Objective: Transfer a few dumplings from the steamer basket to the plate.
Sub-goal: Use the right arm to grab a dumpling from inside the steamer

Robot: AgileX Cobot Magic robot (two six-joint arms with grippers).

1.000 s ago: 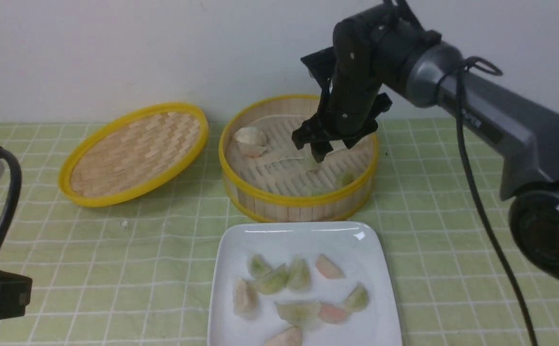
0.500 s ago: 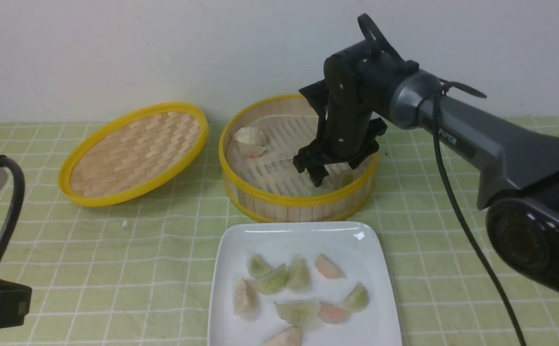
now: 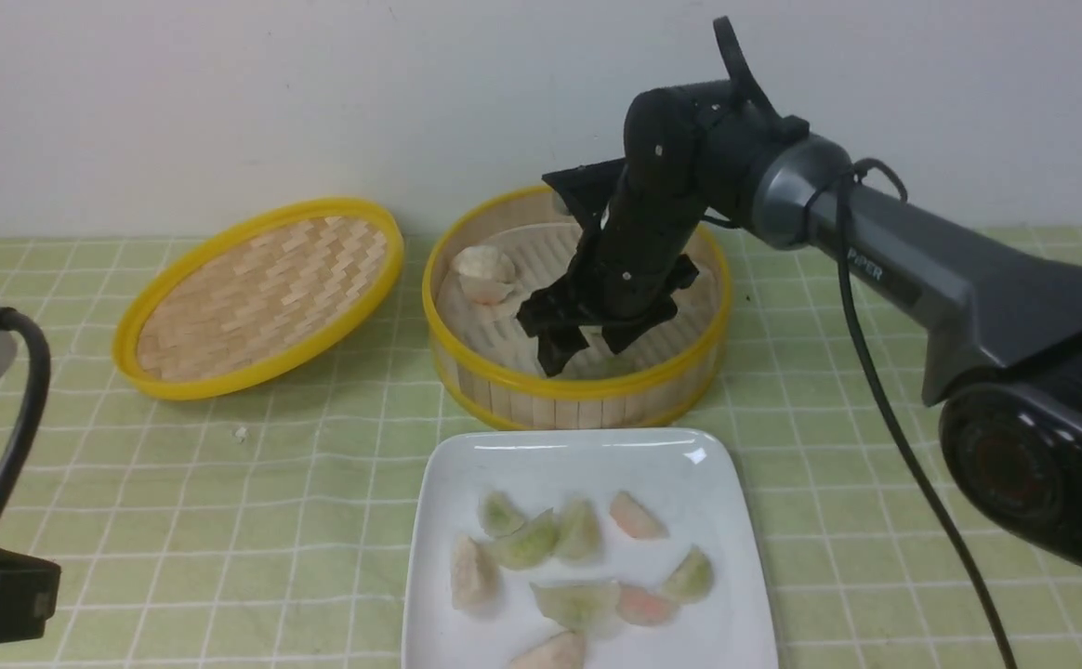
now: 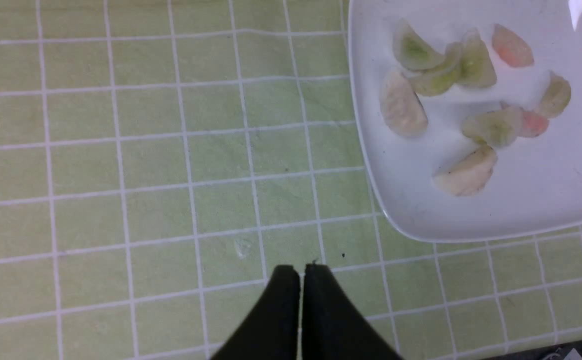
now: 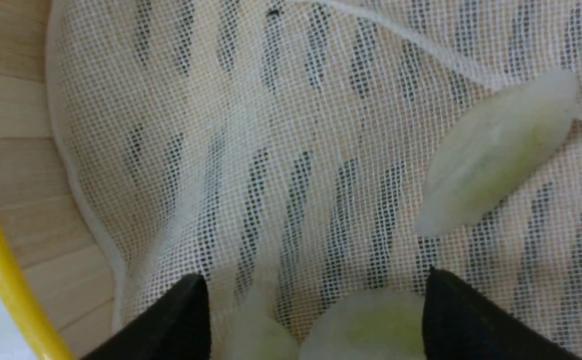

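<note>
inside the steamer basket (image 3: 578, 383), over the side of its floor nearest the plate (image 3: 597, 457), i have my right gripper (image 3: 587, 347) reaching down with its fingers parted, and i see nothing clamped in them. two pale green dumplings (image 5: 371, 325) lie on the liner (image 5: 221, 165) in the span between those fingers; another green piece (image 5: 498, 150) rests on the cloth, apart from them. more pieces (image 3: 578, 530) sit on the plate, around its middle and towards its far edge. my left gripper (image 4: 301, 280) waits above the tabletop (image 4: 146, 215), its tips together on nothing.

i judge each dumpling light and soft, with a damp, slick skin that could tear or slide if i pinch hard, and it may cling a little to the cloth. i'd take one across its plump middle, low against the liner, squeezing just enough to lift. two lying so close could come up together, or one could get nudged against the wall, so i should centre on a single piece first.
</note>
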